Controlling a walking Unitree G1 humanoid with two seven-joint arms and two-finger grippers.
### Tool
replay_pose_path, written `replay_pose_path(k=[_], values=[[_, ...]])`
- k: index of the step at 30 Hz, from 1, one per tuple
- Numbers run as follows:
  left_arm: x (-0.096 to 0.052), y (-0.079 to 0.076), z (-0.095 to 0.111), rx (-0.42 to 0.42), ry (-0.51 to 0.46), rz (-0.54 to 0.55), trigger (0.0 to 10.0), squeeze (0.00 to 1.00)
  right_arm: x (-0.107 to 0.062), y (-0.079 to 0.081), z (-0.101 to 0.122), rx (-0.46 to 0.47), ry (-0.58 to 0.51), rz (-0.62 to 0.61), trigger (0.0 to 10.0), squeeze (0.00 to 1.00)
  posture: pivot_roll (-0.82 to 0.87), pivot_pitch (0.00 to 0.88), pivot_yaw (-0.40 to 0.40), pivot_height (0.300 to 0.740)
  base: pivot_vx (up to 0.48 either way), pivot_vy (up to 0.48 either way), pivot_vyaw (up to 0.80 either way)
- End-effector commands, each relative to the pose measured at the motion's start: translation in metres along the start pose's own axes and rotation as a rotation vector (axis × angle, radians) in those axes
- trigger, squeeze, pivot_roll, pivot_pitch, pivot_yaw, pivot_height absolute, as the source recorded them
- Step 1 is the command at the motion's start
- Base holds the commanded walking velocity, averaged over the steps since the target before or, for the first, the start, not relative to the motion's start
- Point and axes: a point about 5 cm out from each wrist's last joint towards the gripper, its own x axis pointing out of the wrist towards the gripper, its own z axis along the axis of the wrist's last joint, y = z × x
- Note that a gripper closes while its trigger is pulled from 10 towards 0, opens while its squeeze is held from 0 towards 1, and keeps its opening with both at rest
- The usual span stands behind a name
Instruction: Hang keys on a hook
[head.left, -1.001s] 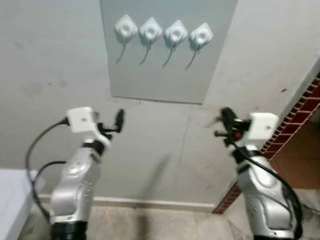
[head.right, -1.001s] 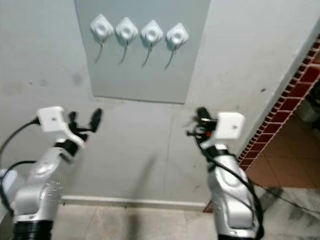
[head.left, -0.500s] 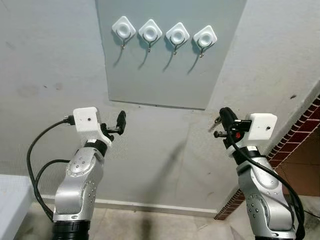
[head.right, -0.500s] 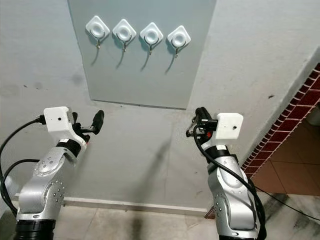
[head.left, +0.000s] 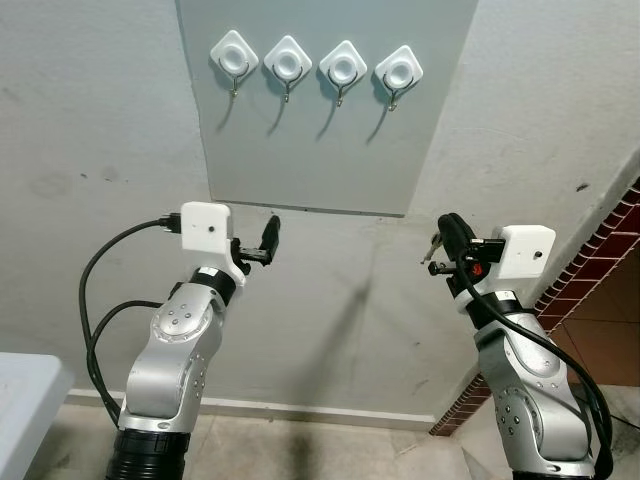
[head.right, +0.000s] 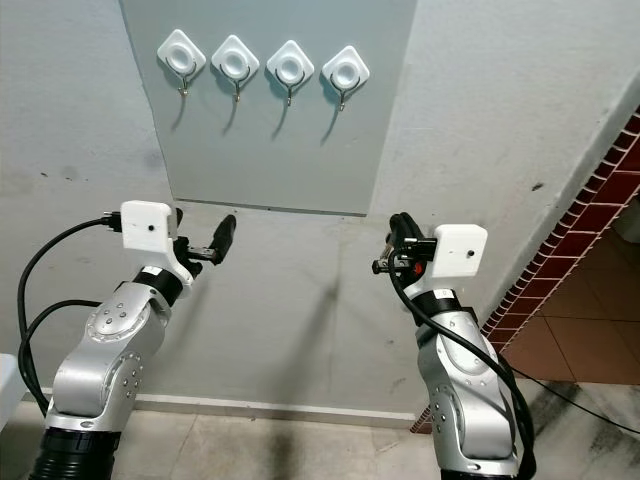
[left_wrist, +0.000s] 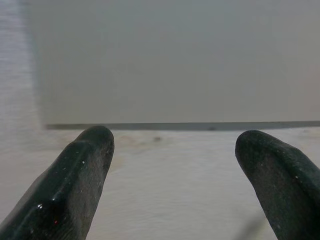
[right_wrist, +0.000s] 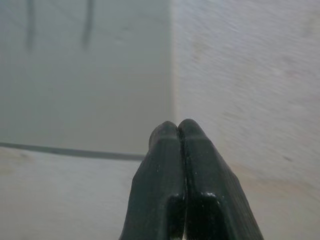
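Note:
Four white diamond-shaped hooks sit in a row at the top of a grey panel on the wall. All hooks are bare. My right gripper is raised below the panel's right corner. It is shut, and small silvery keys stick out beside its fingers. My left gripper is raised just under the panel's lower edge. Its fingers are open with nothing between them, pointing at the wall and the panel's bottom edge.
A red brick-patterned wall edge runs down the right side. A white surface juts in at the lower left. A pale skirting meets the tiled floor below.
My left arm has swung to the right, closer to the panel's lower edge. The view has shifted slightly, so the hooks sit further left. The right gripper has stayed shut and nearly still.

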Motion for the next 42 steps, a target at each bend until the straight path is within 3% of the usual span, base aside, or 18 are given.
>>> replay_pose_path(k=[1, 13, 24, 33, 42], values=[[0.003, -0.010, 0.013, 0.030, -0.051, -0.075, 10.0, 0.00, 0.007, 0.006, 0.004, 0.006, -0.017, 0.053, 10.0, 0.00, 0.01, 0.003, -0.024, 0.715, 0.000, 0.000, 0.00], [0.020, -0.041, 0.043, 0.061, -0.163, -0.244, 10.0, 0.00, 0.048, 0.016, 0.032, -0.012, -0.121, 0.227, 10.0, 0.00, 0.02, 0.000, -0.032, 0.715, 0.000, 0.000, 0.00], [0.029, -0.048, 0.053, 0.063, -0.203, -0.264, 10.0, 0.00, 0.065, 0.039, 0.055, 0.073, -0.207, 0.370, 10.0, 0.00, 0.02, 0.000, -0.039, 0.715, 0.000, 0.000, 0.00], [0.031, -0.049, 0.056, 0.068, -0.222, -0.267, 10.0, 0.00, 0.074, 0.044, 0.066, 0.115, -0.265, 0.378, 10.0, 0.00, 0.02, 0.000, -0.042, 0.715, 0.000, 0.000, 0.00], [0.031, -0.051, 0.056, 0.065, -0.225, -0.276, 10.0, 0.00, 0.075, 0.029, 0.072, 0.146, -0.312, 0.279, 10.0, 0.00, 0.02, 0.000, -0.038, 0.715, 0.000, 0.000, 0.00]])
